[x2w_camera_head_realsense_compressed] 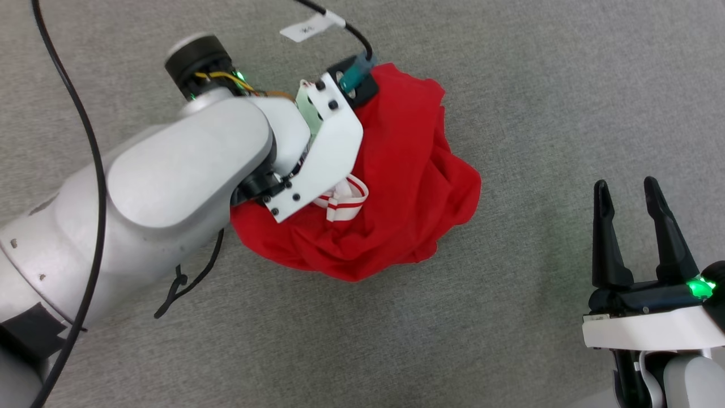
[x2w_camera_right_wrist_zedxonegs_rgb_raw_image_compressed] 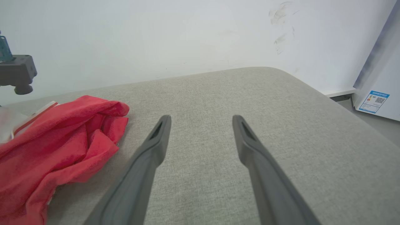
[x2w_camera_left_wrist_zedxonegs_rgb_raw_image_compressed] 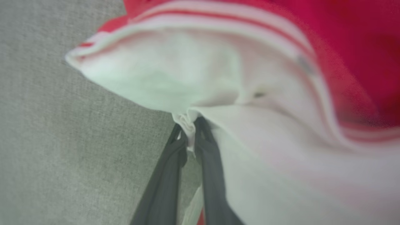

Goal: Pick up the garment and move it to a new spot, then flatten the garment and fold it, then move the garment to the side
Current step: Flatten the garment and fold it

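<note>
Left pincer (x2w_camera_left_wrist_zedxonegs_rgb_raw_image_compressed: 189, 125) pinches a white sleeve fold of the garment (x2w_camera_head_realsense_compressed: 408, 187), which lies crumpled toward the tabletop's (x2w_camera_head_realsense_compressed: 510, 317) far edge. Right pincer (x2w_camera_head_realsense_compressed: 628, 195) stands spread, empty. Pickup appears begun; relocation, flattening, folding and setting aside are not yet done.

**Left arm** (x2w_camera_head_realsense_compressed: 170, 181): smooth silver-grey shell; black end cap (x2w_camera_head_realsense_compressed: 198, 56); yellow wiring (x2w_camera_head_realsense_compressed: 226, 76); black tape patch (x2w_camera_head_realsense_compressed: 31, 331) near the base.
**Wrist bracket** (x2w_camera_head_realsense_compressed: 325, 147): white plate, black screws, black camera mount (x2w_camera_head_realsense_compressed: 354, 82) at its tip.
**Cable** (x2w_camera_head_realsense_compressed: 101, 181): black, with a white paper tag (x2w_camera_head_realsense_compressed: 308, 26).
**Right claw** (x2w_camera_head_realsense_compressed: 626, 182): two long, dark, tapered fingers (x2w_camera_head_realsense_compressed: 606, 238); white collar (x2w_camera_head_realsense_compressed: 645, 334); green lamp (x2w_camera_head_realsense_compressed: 699, 288).
</note>
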You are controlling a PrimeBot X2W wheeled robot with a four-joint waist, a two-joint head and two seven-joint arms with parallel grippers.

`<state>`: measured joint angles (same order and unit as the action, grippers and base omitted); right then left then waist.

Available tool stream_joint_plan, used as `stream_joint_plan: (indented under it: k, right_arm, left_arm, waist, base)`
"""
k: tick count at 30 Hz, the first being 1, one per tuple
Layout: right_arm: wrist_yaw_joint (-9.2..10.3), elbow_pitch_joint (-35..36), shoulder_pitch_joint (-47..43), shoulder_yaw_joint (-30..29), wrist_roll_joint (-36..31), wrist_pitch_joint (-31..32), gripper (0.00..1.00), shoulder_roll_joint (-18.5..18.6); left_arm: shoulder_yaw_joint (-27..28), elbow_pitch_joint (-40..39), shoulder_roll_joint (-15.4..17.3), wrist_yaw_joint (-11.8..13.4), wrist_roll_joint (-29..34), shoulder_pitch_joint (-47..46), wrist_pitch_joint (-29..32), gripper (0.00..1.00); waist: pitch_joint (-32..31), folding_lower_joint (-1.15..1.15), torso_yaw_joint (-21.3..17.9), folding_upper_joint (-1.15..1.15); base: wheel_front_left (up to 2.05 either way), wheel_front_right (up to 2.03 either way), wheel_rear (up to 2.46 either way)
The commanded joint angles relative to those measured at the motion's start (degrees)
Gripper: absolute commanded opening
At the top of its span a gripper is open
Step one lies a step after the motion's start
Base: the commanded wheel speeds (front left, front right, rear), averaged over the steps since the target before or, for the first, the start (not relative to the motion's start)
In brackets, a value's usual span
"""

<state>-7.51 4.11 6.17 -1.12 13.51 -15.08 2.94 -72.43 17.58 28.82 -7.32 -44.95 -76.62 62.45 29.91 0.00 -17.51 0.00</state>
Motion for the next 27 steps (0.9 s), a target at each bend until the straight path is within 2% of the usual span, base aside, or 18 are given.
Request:
stream_joint_plan:
  k: [1, 7, 13, 18, 21, 27]
  right_arm:
    - [0.04, -0.1, 0.4, -0.4, -0.7, -0.1, 1.0, -0.1]
    - [0.04, -0.1, -1.9, -1.1, -2.6, -0.1, 1.0, -0.1]
    - [0.04, 0.2, -4.4, -2.0, -4.8, -0.1, 1.0, -0.1]
    - [0.03, 0.4, -6.5, -2.5, -6.5, -0.1, 1.0, -0.1]
    - [0.04, 0.6, -7.1, -2.8, -6.7, -0.1, 1.0, -0.1]
    - [0.04, 0.7, -8.9, -2.6, -7.3, -0.1, 1.0, -0.1]
  left_arm:
    - [-1.5, 0.8, 1.1, -0.1, -0.8, 2.5, -1.1, 0.0]
    - [-0.9, 1.1, -1.4, -0.1, -2.7, -1.5, -13.0, 0.0]
    - [-1.0, 1.1, -0.3, -0.1, -5.5, -2.2, -24.8, 0.0]
    - [-0.6, 0.4, 3.6, -0.1, -7.6, 0.5, -30.7, 0.0]
    - [-0.6, 0.1, 5.6, 0.1, -8.4, 2.7, -32.1, 0.0]
    - [-0.4, -1.1, 13.4, 3.3, -12.1, 12.6, -35.3, 0.0]
  waist:
    - [-1.2, 0.0, 0.9, 0.0]
    - [-6.2, 0.0, 4.7, 0.0]
    - [-11.6, 0.0, 9.9, 0.0]
    - [-15.2, 0.0, 14.1, 0.0]
    - [-16.1, 0.0, 15.4, 0.0]
    - [-17.5, 0.0, 17.9, 0.0]
  base:
    - [0.0, 0.0, 0.0]
    - [0.0, 0.0, 0.0]
    - [0.0, 0.0, 0.0]
    - [0.0, 0.0, 0.0]
    - [0.0, 0.0, 0.0]
    - [0.0, 0.0, 0.0]
